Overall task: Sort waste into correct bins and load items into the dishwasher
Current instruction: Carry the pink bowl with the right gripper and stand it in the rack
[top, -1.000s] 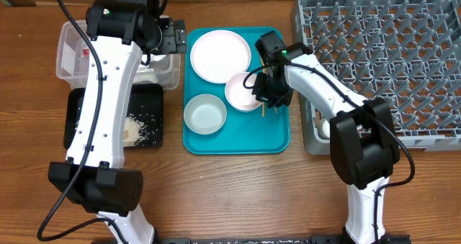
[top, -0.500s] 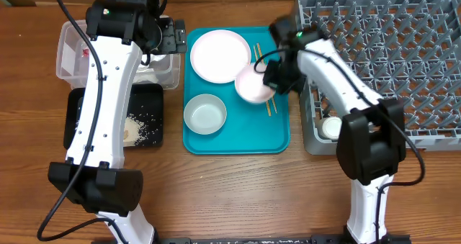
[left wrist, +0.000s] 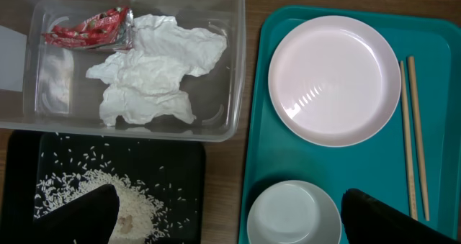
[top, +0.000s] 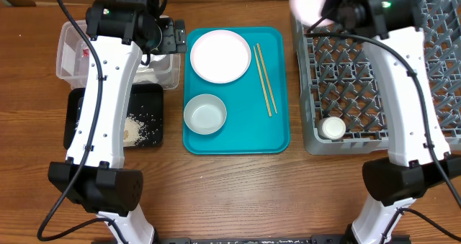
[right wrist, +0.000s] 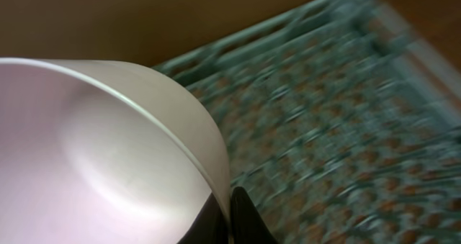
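Blurred by motion overhead and cropped at the top edge: white bowl [top: 311, 3]. Smeared beyond detail in the right wrist view: dish rack [right wrist: 324, 129]. In plain view, pinching the bowl's rim: right claw's fingertips. Partly covered by the left arm [top: 108, 93]: clear tub [top: 68, 53].

**Clear lanes, blocked spots**

The left arm [top: 108, 71] overhangs the clear tub [top: 66, 50] and black tray [top: 72, 129]. Teal tray [top: 252, 137]: near-right part bare — plate [top: 220, 55], chopsticks [top: 264, 82] and low bowl [top: 205, 114] take the rest. The rack [top: 360, 86] bristles with upright pegs; a cup [top: 333, 127] fills its near-left corner, and a raised bowl [top: 310, 3] hangs over its far-left.
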`<control>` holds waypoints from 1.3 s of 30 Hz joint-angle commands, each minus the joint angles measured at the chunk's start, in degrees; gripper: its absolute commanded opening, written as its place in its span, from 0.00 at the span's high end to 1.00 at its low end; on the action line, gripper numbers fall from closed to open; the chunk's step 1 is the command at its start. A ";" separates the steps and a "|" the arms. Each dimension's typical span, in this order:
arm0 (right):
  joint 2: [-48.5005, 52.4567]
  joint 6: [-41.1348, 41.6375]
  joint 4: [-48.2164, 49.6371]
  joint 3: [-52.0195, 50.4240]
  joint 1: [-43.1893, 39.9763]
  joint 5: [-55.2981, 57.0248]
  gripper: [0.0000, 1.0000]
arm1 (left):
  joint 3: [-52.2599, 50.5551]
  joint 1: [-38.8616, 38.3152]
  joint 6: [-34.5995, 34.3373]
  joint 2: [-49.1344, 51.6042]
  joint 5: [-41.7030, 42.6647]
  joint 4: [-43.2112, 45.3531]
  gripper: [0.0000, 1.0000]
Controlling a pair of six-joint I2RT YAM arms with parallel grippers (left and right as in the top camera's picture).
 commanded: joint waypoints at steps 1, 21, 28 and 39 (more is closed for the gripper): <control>4.81 -1.20 2.75 -1.90 -0.59 23.02 0.96 | 0.76 -0.11 -0.94 -1.03 -0.39 0.13 0.00; 24.52 -22.18 11.74 -2.16 -0.02 37.44 0.96 | 0.76 -0.11 -0.94 -1.03 -0.39 0.13 0.00; 25.16 -22.18 12.35 -2.16 2.38 33.33 0.96 | 0.76 -0.11 -0.94 -1.03 -0.39 0.13 0.00; 25.22 -22.21 13.99 -2.16 2.19 33.59 0.96 | 0.76 -0.11 -0.96 -1.03 -0.39 0.13 0.00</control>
